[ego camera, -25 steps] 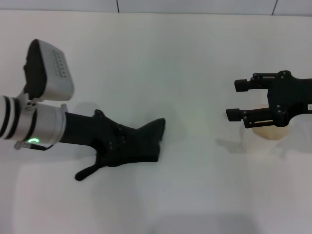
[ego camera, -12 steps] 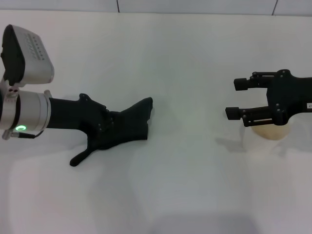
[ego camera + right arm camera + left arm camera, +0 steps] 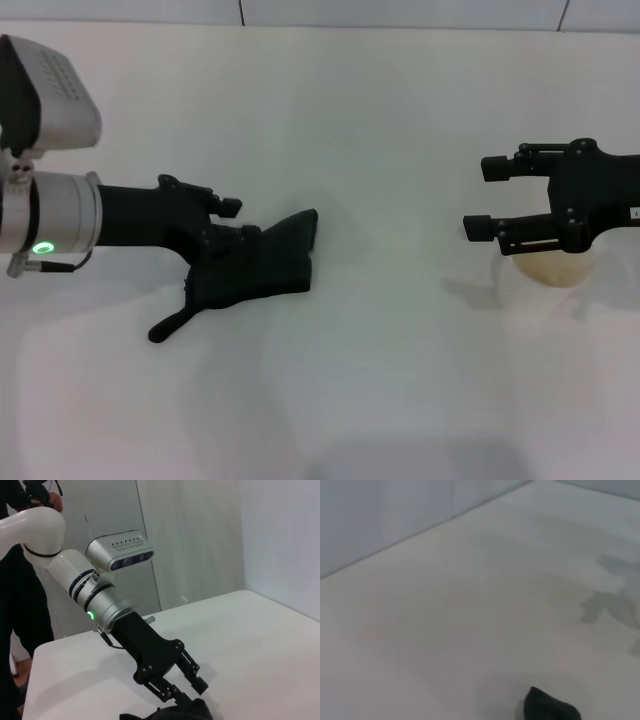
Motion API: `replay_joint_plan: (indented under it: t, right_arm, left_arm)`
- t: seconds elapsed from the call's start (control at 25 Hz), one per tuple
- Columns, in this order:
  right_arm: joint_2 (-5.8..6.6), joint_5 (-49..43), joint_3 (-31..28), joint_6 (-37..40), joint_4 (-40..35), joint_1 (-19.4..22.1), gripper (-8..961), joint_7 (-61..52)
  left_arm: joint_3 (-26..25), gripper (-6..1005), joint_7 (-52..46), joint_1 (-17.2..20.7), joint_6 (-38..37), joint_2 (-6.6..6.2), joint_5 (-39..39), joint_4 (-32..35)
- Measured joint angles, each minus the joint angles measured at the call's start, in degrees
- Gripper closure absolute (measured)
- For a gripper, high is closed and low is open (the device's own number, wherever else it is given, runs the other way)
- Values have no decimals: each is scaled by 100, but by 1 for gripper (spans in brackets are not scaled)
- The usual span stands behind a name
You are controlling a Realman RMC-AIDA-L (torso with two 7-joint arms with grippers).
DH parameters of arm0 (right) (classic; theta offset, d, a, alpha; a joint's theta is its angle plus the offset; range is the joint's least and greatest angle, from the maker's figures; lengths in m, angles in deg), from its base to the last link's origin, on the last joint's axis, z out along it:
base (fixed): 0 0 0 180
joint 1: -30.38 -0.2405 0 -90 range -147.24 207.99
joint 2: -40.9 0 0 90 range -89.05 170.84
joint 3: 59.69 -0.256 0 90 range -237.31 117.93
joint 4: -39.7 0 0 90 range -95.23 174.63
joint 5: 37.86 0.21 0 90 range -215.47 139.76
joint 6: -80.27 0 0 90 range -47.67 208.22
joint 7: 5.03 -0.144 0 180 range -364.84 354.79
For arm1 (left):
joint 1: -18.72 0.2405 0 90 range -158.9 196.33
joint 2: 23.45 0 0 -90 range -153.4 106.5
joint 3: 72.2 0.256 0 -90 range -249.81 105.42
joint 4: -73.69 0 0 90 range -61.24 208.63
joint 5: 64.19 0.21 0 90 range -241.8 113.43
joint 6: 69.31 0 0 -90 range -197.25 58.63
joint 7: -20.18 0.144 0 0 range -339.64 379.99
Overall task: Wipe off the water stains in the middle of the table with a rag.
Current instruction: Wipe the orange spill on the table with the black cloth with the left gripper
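Observation:
The black rag (image 3: pixel 255 268) lies wrinkled on the white table (image 3: pixel 380 120), left of the middle, with its narrow tail (image 3: pixel 168 328) pointing toward me. My left gripper (image 3: pixel 240 222) stands open at the rag's left end; one finger (image 3: pixel 229 206) is clear of the cloth and the other lies over it. The right wrist view shows the same: the left gripper (image 3: pixel 186 692) is open just above the rag (image 3: pixel 170 713). A tip of the rag (image 3: pixel 547 707) shows in the left wrist view. The water stain is not visible in any view. My right gripper (image 3: pixel 483 200) is open and idle at the right.
A translucent white cup (image 3: pixel 550 278) with tan contents stands under my right gripper at the right side. A person in black (image 3: pixel 20 605) stands beyond the table's far side in the right wrist view.
The left arm dragged the rag to the left and a little away from me, then opened its fingers on it. The right arm has not moved.

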Motion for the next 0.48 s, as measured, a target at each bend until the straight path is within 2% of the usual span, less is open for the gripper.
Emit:
replay_joint_plan:
  t: [0.04,0.12,0.48]
  right_arm:
    - [0,0,-1,0,-1,-3,160,0]
    - [3,0,-2,0,-1,-6,160,0]
    - [9,0,-20,12,-50,42,160,0]
  left_arm:
    - [-34,782,-54,0,3,1,-3,0]
    - [-66,560,-131,1,5,4,-5,11]
    - [-12,236,-116,45,-129,10,-12,170]
